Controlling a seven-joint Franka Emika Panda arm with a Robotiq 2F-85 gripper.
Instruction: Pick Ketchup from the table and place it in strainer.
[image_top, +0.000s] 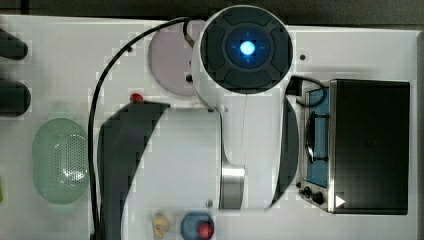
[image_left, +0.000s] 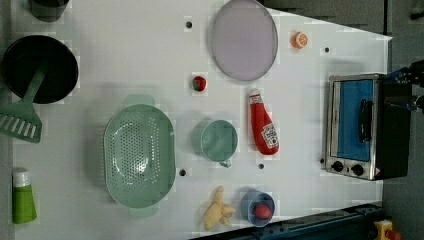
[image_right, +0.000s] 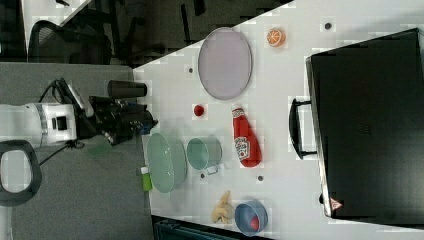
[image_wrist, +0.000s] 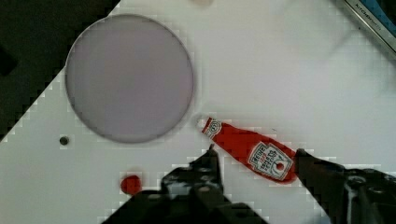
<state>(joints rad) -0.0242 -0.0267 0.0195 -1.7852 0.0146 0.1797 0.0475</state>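
Ketchup, one bottle, lies near one strainer; end effector released.

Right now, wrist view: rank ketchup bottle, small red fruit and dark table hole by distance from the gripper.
1. Ketchup bottle, framed between the open gripper's fingers.
2. Small red fruit, off to one finger's outer side.
3. Dark table hole, out by the lilac plate's rim.
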